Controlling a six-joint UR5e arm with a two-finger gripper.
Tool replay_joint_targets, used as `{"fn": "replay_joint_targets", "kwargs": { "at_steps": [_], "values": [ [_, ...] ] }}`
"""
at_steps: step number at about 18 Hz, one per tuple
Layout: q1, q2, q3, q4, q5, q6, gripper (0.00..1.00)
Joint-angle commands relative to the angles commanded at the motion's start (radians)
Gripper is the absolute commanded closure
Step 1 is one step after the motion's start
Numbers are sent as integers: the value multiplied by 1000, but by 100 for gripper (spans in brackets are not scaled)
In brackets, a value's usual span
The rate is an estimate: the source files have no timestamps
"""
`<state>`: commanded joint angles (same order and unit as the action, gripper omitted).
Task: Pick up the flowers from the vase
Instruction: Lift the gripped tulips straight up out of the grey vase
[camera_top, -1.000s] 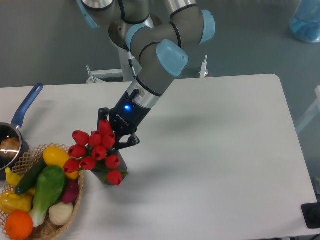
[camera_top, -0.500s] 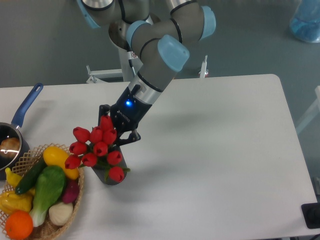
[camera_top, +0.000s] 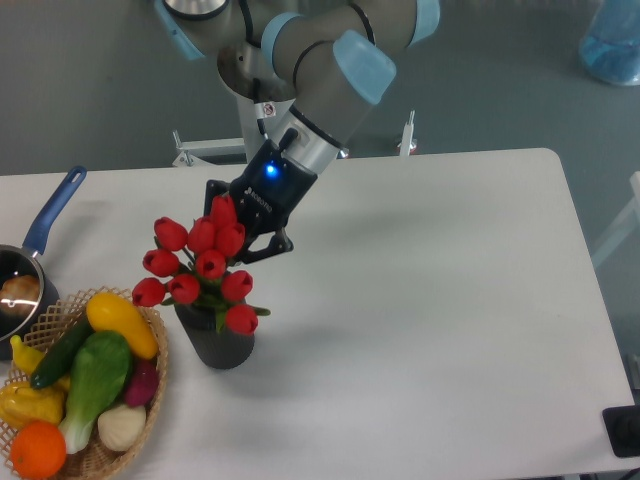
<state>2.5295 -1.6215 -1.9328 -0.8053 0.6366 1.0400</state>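
- In the single fixed view, the claw (camera_top: 236, 232) sits left of frame centre, reaching down from the arm at the top; it appears clenched on the flowers (camera_top: 200, 273), its dark fingers bracketing the uppermost buds, though the exact contact is hidden behind the blooms.
- The flowers are in the left-centre of the frame, the red buds fanned out above the vase (camera_top: 217, 340); the stems lead down into its mouth, so the bunch does not look fully clear of it yet.
- The vase stands upright on the table (camera_top: 430, 300), in the lower left part of the frame, just beside the basket (camera_top: 150, 395) of vegetables; a blue-handled pot (camera_top: 35, 255) sits at the left edge.
- Judging the step as the lift-out: pull along the line of the stems, up and slightly towards the upper right, so the stems slide free without levering the rim.
- Keep the grip steady, not harder; the buds look easy to crush.
- The risk I see is the vase tipping towards the basket if the stems drag.
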Motion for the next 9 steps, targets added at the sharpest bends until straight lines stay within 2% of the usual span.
{"fn": "replay_joint_targets", "kwargs": {
  "at_steps": [9],
  "values": [
    [50, 31, 0, -6, -98, -20, 78]
  ]
}}
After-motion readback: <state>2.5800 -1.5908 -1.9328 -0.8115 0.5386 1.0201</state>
